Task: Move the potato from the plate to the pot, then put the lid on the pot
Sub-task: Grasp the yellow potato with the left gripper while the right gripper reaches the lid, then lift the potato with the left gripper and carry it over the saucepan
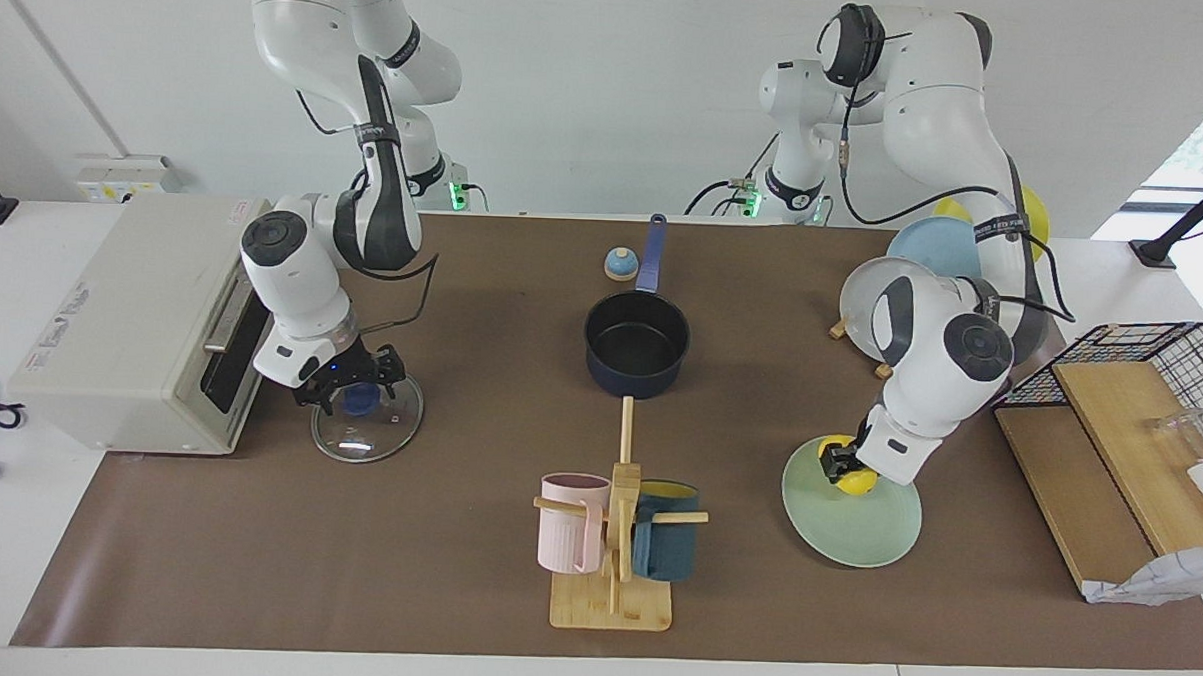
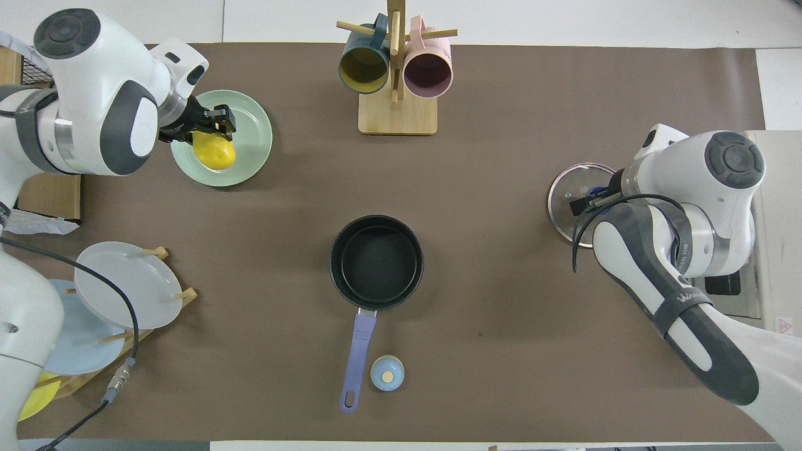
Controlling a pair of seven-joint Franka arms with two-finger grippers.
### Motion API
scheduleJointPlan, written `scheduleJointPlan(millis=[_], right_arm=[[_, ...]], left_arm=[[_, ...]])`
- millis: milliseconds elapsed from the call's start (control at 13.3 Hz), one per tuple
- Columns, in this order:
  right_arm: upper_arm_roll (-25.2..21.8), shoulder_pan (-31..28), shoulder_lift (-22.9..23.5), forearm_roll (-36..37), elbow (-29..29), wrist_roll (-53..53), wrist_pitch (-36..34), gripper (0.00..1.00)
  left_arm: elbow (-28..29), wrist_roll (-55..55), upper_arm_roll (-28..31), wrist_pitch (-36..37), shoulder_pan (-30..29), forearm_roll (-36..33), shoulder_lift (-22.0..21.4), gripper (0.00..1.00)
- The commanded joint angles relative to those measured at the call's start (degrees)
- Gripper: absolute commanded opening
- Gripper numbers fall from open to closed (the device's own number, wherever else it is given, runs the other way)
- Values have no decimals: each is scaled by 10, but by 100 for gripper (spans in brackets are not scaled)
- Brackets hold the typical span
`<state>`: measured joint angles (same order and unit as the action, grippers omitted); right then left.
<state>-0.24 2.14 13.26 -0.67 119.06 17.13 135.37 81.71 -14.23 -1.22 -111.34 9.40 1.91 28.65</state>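
The yellow potato is at the mint-green plate, toward the left arm's end of the table. My left gripper is shut on the potato; whether it still touches the plate I cannot tell. The navy pot stands empty mid-table, its handle pointing toward the robots. The glass lid lies flat in front of the toaster oven. My right gripper is open, with its fingers either side of the lid's blue knob.
A wooden mug rack with a pink and a teal mug stands farther from the robots than the pot. A small bell sits by the pot handle. A plate rack, wire basket and toaster oven flank the mat.
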Motion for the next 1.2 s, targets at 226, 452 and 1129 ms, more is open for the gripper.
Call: scheduleJointPlan(millis=[226, 452, 1129], right_arm=[[2, -8, -10, -9, 19, 40, 7, 76], [2, -10, -10, -10, 17, 51, 2, 45], [37, -1, -14, -59, -71, 6, -98, 30]], left_arm=[[44, -117, -3, 146, 79, 25, -189, 0], [126, -213, -3, 116, 170, 25, -241, 0], [346, -222, -2, -180, 293, 19, -229, 0]])
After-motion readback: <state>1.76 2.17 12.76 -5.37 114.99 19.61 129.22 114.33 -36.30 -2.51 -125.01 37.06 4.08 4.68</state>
